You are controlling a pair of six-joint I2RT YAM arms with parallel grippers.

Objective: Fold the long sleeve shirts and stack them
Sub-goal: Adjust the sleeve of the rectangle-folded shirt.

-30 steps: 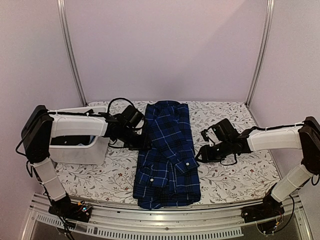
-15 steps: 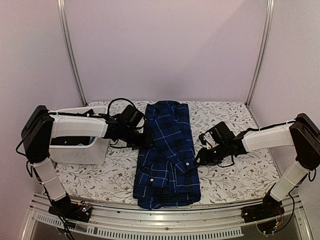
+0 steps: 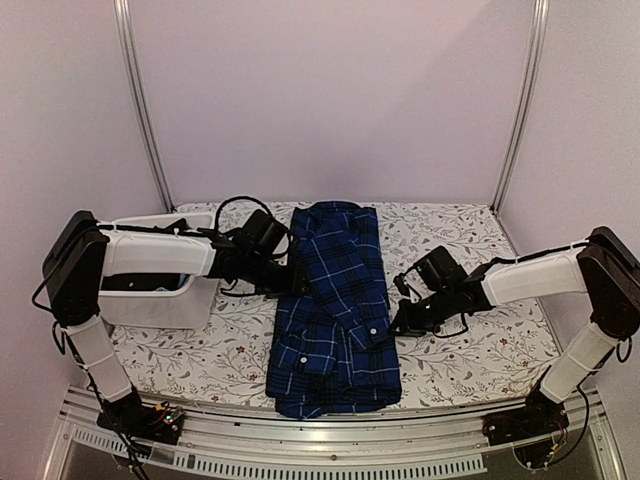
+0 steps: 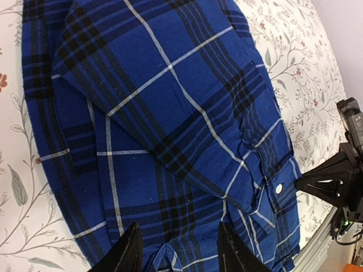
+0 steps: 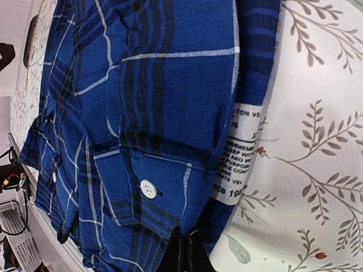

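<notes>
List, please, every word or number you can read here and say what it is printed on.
"UTON VE": top line of the white tag at the shirt edge, with its start hidden.
"REMEMBE", "WITH", "PURPOS", "CARE COM": small middle lines of the tag, only partly legible, so these readings are uncertain.
"nce 19": bottom line of the tag, cut off.
No other text is readable in any view.

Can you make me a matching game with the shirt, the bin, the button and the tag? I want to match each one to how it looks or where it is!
Things:
1 shirt
2 bin
3 button
4 tag

Matches:
A white, with printed words
B blue plaid
C small, round, white
D big box left of the shirt

Pairs: 1-B, 2-D, 3-C, 4-A
</notes>
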